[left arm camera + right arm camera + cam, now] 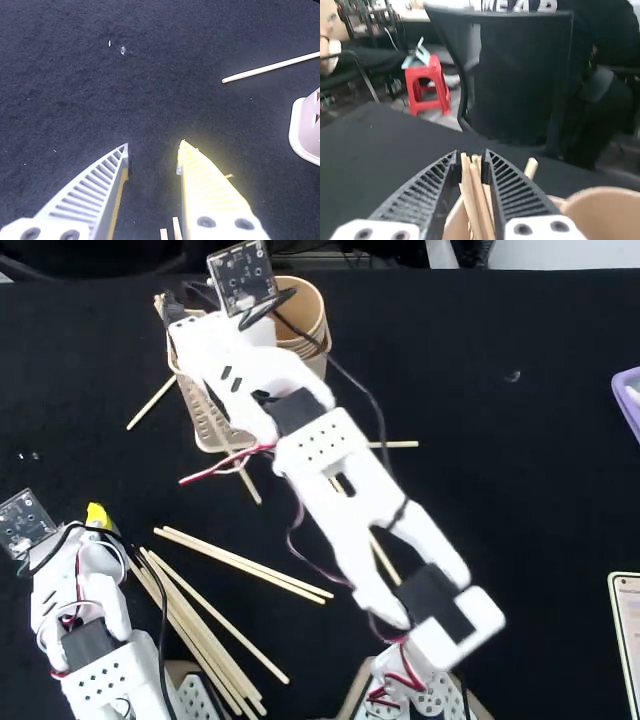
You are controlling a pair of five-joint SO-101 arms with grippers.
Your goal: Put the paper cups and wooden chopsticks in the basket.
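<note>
The beige basket (205,418) stands at the back left of the black table, with a stack of brown paper cups (303,312) in it. My right gripper (172,310) hangs over the basket's far end, shut on a small bundle of wooden chopsticks (472,172); a cup's rim (600,207) shows beside it. Several loose chopsticks (205,615) lie on the table at the front left. My left gripper (153,147) rests low near them, open, with black cloth and two chopstick ends showing between its fingers. One chopstick (270,67) lies ahead of it, next to the basket's corner (304,131).
A chopstick (150,403) sticks out from the basket's left side and another (396,445) lies by the right arm. A purple container (628,395) and a white card (627,630) sit at the right edge. An office chair (520,70) stands beyond the table.
</note>
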